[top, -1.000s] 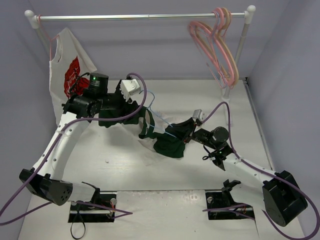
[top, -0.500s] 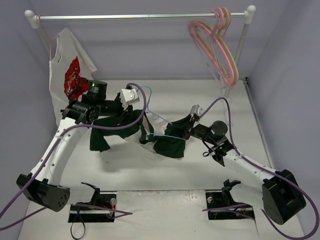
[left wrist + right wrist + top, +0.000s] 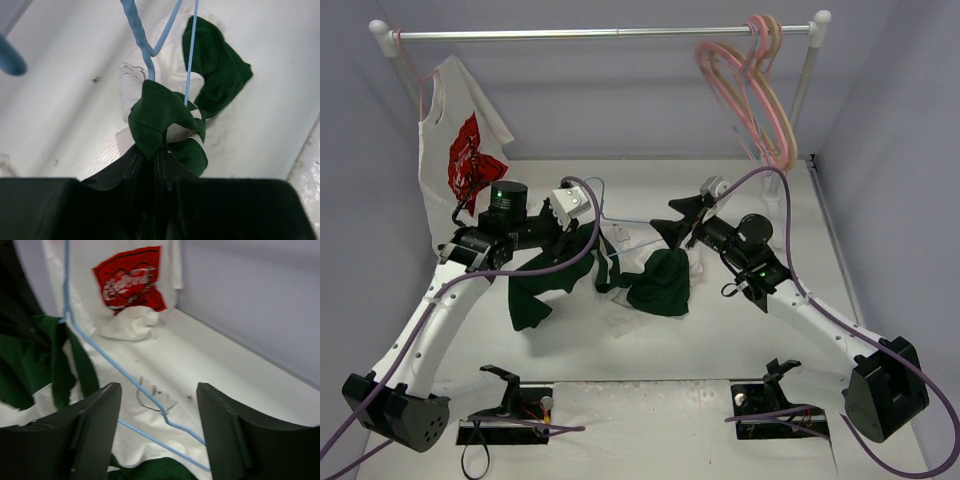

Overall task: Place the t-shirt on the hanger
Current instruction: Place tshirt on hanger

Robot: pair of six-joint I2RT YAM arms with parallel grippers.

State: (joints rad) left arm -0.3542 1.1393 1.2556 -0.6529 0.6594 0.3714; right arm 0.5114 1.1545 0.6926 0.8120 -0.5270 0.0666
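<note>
The left gripper is clenched on the t-shirt. In the left wrist view its dark jaws pinch a folded piece of the dark green ribbed collar, which stands up right in front of the fingertips. Beyond that fold the white body and one green sleeve lie bunched on the table. The thin light-blue hanger passes through this bunch: its twisted neck and one straight wire run down into the fabric just past the gripped collar, touching the cloth.

From above, the left gripper sits raised over the middle of the table, and the t-shirt hangs from it in two dark green masses – one drooping under the left arm, the other slumped on the table towards the right arm – with white fabric spread between them.

The right gripper is released. In the right wrist view its fingers stand well apart with nothing between them. The hanger's blue wire runs across the table beyond them, over the white cloth, and the green fabric lies off to the left and at the bottom of the view, apart from both fingers.

At the back – on the rail – hang a white shirt with a red graphic at the left end and pink hangers at the right end
</note>
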